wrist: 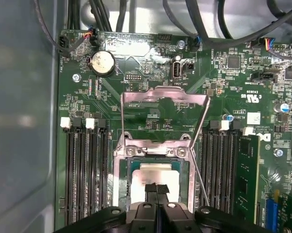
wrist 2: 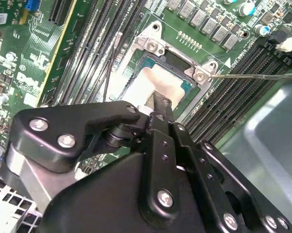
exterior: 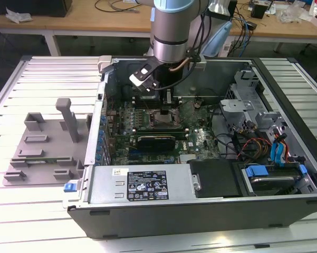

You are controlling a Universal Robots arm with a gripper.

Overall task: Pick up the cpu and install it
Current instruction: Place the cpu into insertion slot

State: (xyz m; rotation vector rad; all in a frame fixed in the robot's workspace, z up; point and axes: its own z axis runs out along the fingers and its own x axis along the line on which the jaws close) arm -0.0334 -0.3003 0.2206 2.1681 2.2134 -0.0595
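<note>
Exterior view: the gripper (exterior: 167, 103) is hovering, the socket (exterior: 165, 117) lying close at its six o'clock. Second wrist view: the jaws are meeting, gripping nothing, directly over the cpu (wrist 2: 155, 80). First wrist view: the cpu is sitting flat in the socket, its plate (wrist: 163, 104) standing open.

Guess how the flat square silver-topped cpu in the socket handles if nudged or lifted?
The square silver cpu looks stiff: a thin flat metal-topped plate, unlikely to flex. Its smooth shiny top probably slips under the shut gripper. Lying flat inside the metal socket frame, it likely won't roll, tip or slide sideways.
</note>
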